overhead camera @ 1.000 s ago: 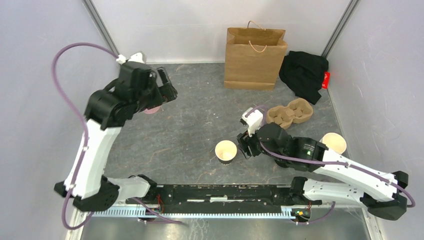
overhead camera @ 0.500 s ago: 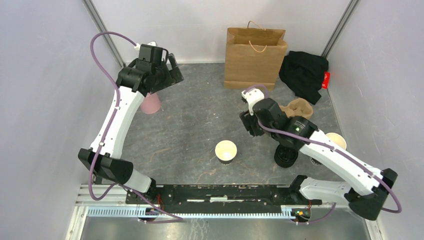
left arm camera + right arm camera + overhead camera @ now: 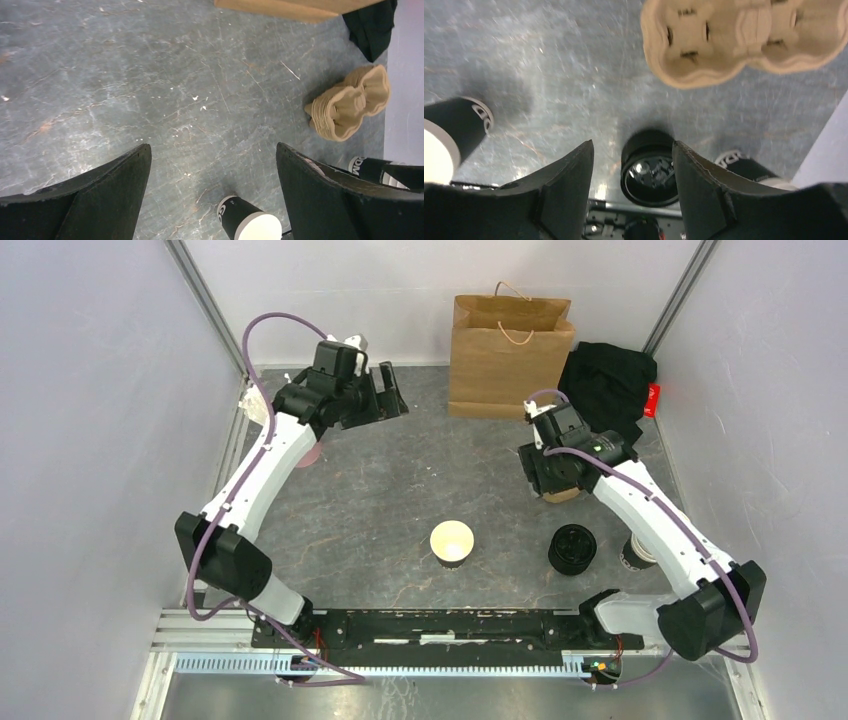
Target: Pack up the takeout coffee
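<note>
seems an early fetch step: right hand (image 3: 631, 147) part open, empty, poised by carrier stack (image 3: 744, 40); left hand (image 3: 213, 146) wide open, empty. next: descend, pinch one.

The table (image 3: 400, 490) was a grey, stone-like slab, mottled and scratched, with a dull sheen in patches. The bag (image 3: 510, 355) was plain brown kraft paper, matt and lightly creased, with twisted paper handles. The black cloth (image 3: 605, 385) looked soft and matt. The cup carrier (image 3: 744, 35) was moulded tan pulp, rough and fibrous. The lid stack (image 3: 649, 172) was glossy black plastic that caught the light. The paper cup (image 3: 452, 540) had smooth dark sides and a cream lining. The left gripper (image 3: 212, 146) and right gripper (image 3: 633, 142) had fingers of matt black plastic, faintly grainy. The near rail (image 3: 400, 665) was bare ribbed metal.
</note>
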{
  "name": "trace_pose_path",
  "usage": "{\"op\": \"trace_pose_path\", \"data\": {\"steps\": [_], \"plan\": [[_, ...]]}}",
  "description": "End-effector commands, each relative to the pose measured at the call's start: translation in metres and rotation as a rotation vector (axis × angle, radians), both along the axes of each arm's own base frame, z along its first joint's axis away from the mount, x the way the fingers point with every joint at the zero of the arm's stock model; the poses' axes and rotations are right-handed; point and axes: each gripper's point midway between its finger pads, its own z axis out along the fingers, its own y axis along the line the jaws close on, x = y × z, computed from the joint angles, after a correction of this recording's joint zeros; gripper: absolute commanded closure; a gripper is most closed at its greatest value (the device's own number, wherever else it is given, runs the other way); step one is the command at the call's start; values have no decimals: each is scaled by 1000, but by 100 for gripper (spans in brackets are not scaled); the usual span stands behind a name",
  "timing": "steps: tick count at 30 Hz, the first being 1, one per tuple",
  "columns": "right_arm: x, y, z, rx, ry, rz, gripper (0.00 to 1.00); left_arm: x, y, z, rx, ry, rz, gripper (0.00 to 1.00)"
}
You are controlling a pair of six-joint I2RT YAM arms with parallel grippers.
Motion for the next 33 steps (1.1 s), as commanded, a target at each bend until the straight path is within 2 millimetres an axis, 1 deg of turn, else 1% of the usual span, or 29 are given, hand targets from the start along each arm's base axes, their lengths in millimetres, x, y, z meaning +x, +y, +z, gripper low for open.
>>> {"op": "trace_pose_path", "data": {"steps": [1, 3, 4, 5, 6, 8, 9, 11, 13, 14, 15, 18, 20, 23, 26, 33], "plan": [[-44, -31, -6, -44, 128, -98, 33, 4, -25, -1, -12, -55, -111, 0], [-62, -34, -27, -3, 199, -109, 33, 4, -33, -9, -15, -36, -137, 0], [-70, -35, -34, 6, 235, -116, 33, 4, -36, -11, -16, -26, -150, 0], [-76, -36, -36, 11, 258, -124, 33, 4, -39, -13, -16, -16, -160, 0], [-77, -34, -35, 27, 263, -121, 33, 4, -42, -12, -19, -14, -173, 0], [-74, -20, -32, 105, 247, -89, 32, 4, -47, -7, -31, -21, -202, 0], [-73, -16, -35, 124, 242, -74, 32, 4, -49, -5, -33, -24, -213, 0], [-80, -13, -50, 130, 292, -70, 32, 3, -51, -2, -33, -25, -228, 0], [-86, -19, -66, 97, 335, -89, 33, 3, -50, -2, -28, -25, -228, 0], [-86, -18, -71, 100, 337, -100, 34, 4, -50, -2, -28, -27, -228, 0], [-84, -24, -74, 74, 320, -121, 36, 4, -50, -1, -30, -29, -228, 0], [-74, -26, -75, 64, 280, -158, 42, 4, -53, 4, -40, -34, -239, 0], [-71, -26, -78, 63, 274, -167, 44, 3, -53, 7, -45, -40, -241, 0], [-72, -28, -86, 49, 283, -176, 46, 0, -50, 11, -42, -47, -240, 0], [-71, -28, -89, 52, 276, -185, 49, -3, -47, 13, -32, -53, -238, 0], [-80, -28, -101, 66, 296, -200, 52, -10, -40, 15, -10, -60, -230, 0]]}}
